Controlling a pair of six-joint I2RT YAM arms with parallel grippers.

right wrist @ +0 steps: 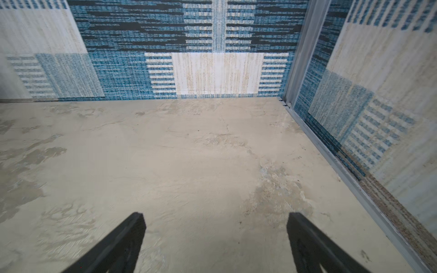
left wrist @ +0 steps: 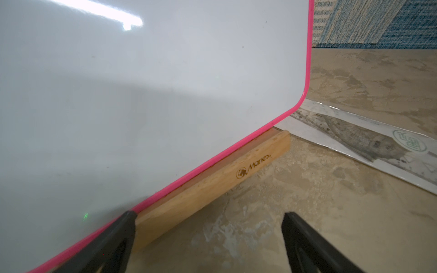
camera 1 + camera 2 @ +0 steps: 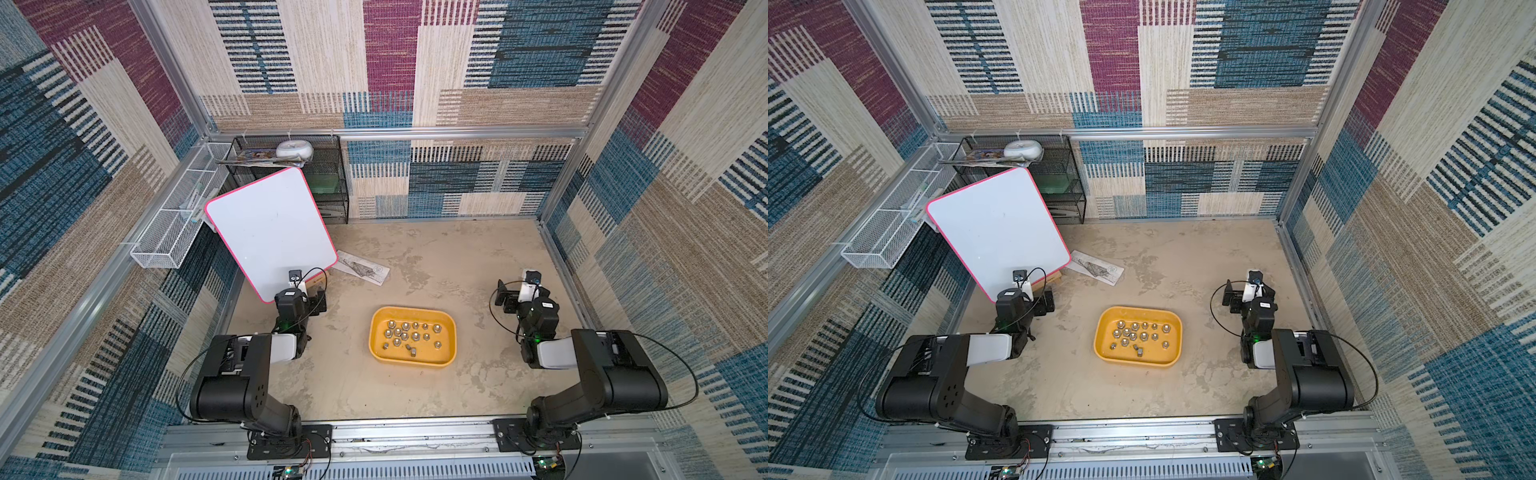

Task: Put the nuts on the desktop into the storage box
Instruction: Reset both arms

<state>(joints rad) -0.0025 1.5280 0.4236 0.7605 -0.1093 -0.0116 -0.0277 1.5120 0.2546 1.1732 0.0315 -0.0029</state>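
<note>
I read the desktop [image 3: 415,395] as a clock dial in both top views, with 12 o'clock at the far wall. The storage box [image 3: 442,351] [image 3: 1169,353] sits flat just toward 6 o'clock of the dial centre, with its long sides running from 9 to 3 o'clock. Every one of the nuts [image 3: 415,335] [image 3: 1144,335] that I can see lies inside it, about fifteen in all. Most are spread over the floor of the box toward its 12 o'clock wall, close together, and a few touch. Two lie apart nearer the 6 o'clock wall. The left gripper [image 3: 319,297] [image 2: 208,214] is at 9 o'clock of the box, well apart from it. Its jaws are spread wide and hold nothing, with one fingertip just beside the pink edge of the whiteboard [image 3: 270,224] and its wooden block [image 2: 212,186]. The right gripper [image 3: 505,297] [image 1: 215,214] is at 3 o'clock of the box, also well apart. Its jaws are likewise spread wide and empty, over bare desktop. At 11 o'clock, in the far corner, the black mesh shelf [image 3: 328,187] carries a white rounded object [image 3: 294,148] and some printed sheets [image 3: 249,158] on its top level. A green item [image 3: 326,183] lies on a lower level. On the wall at 10 o'clock, the white wire-mesh basket [image 3: 174,232] holds a few small items I cannot identify. A packaged ruler [image 3: 361,272] lies flat on the desktop at 11 o'clock of the box, beside the whiteboard.
</note>
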